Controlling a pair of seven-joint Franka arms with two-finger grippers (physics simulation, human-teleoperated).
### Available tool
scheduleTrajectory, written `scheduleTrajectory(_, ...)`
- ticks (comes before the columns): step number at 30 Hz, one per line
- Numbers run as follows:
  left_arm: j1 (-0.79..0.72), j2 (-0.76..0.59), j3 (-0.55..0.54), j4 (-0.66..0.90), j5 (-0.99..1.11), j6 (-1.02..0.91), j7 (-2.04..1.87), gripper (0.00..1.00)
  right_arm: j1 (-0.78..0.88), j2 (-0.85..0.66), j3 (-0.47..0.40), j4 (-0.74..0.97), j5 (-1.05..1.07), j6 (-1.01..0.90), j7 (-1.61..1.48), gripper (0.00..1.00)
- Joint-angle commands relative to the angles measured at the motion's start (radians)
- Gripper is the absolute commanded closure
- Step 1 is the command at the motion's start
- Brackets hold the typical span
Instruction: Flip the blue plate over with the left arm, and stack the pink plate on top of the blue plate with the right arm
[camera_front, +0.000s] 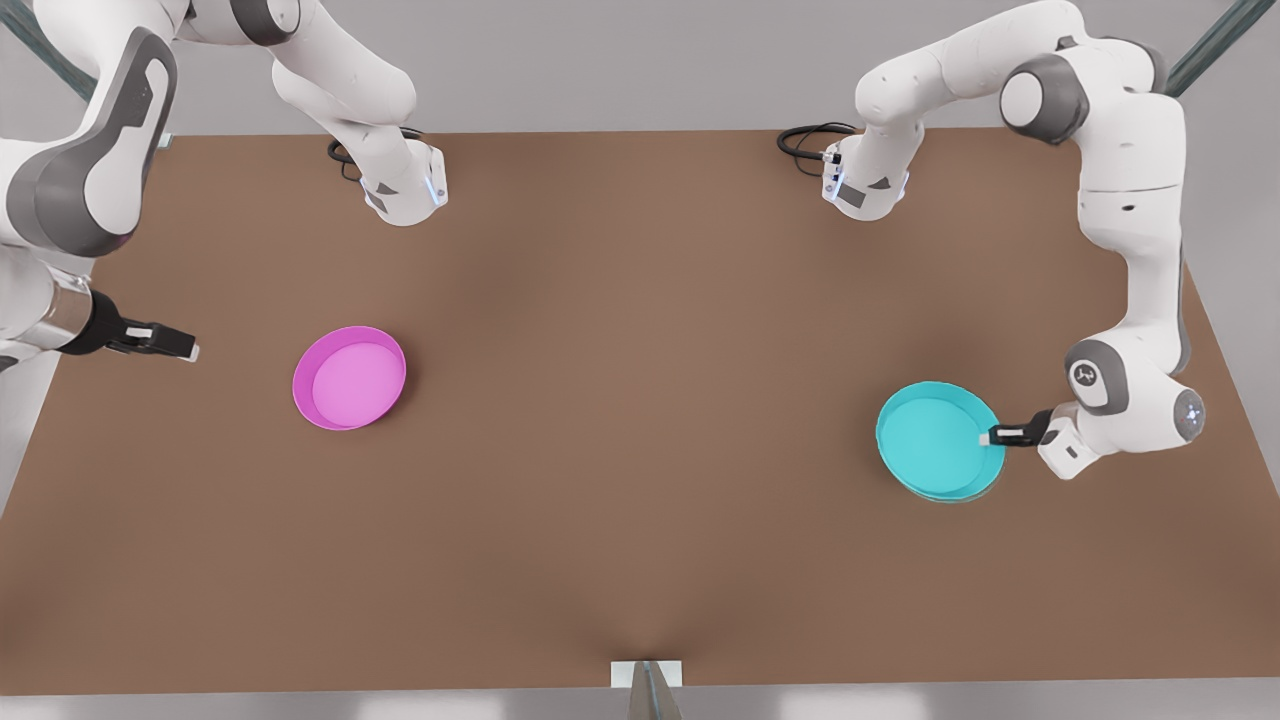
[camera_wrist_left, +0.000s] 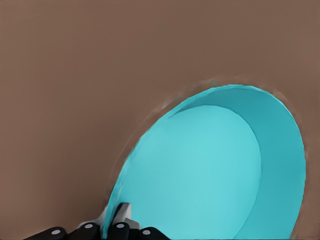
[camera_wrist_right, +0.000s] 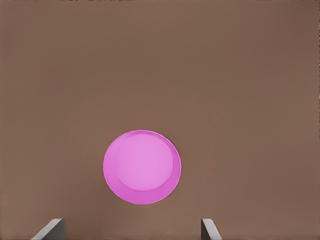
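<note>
The blue plate (camera_front: 935, 440) lies hollow side up on the brown table (camera_front: 640, 400) at the front view's right. My left gripper (camera_front: 988, 436) comes in level from the right and is shut on the plate's right rim. In the left wrist view the fingers (camera_wrist_left: 120, 220) pinch the rim of the blue plate (camera_wrist_left: 210, 170). The pink plate (camera_front: 349, 378) lies hollow side up at the front view's left. My right gripper (camera_front: 185, 348) hovers to its left, well apart from it and open. The right wrist view has the pink plate (camera_wrist_right: 142, 166) ahead of the spread fingertips (camera_wrist_right: 50, 229).
Black cables (camera_front: 812, 140) coil by the arm bases along the table's far edge. A small white bracket (camera_front: 646, 673) sits at the middle of the near edge. Bare tabletop lies between the two plates.
</note>
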Motion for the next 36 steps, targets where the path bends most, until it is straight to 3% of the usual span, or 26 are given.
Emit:
scheduleTrajectory(1,-0.005,-0.003,0.002,0.000,-0.098,-0.004,0.005,0.79,0.000,0.000,0.000,0.000,0.000,0.000,0.000,0.00)
scheduleTrajectory(5,-0.098,-0.029,0.003,0.002,-0.028,-0.001,-0.007,0.79,0.000,0.000,0.000,0.001,0.000,0.000,0.000,0.00)
scheduleTrajectory(18,-0.339,-0.095,0.005,0.012,0.520,-0.048,-0.230,0.79,0.000,0.000,0.000,0.000,0.000,0.000,0.000,0.00)
scheduleTrajectory(24,-0.503,-0.114,-0.001,0.012,0.799,-0.212,-0.480,0.79,0.000,0.000,0.000,0.001,0.000,0.000,0.000,0.00)
scheduleTrajectory(36,-0.822,-0.103,0.005,0.040,1.025,-0.550,-0.747,0.79,-0.001,0.001,-0.001,0.003,0.000,0.002,0.000,0.00)
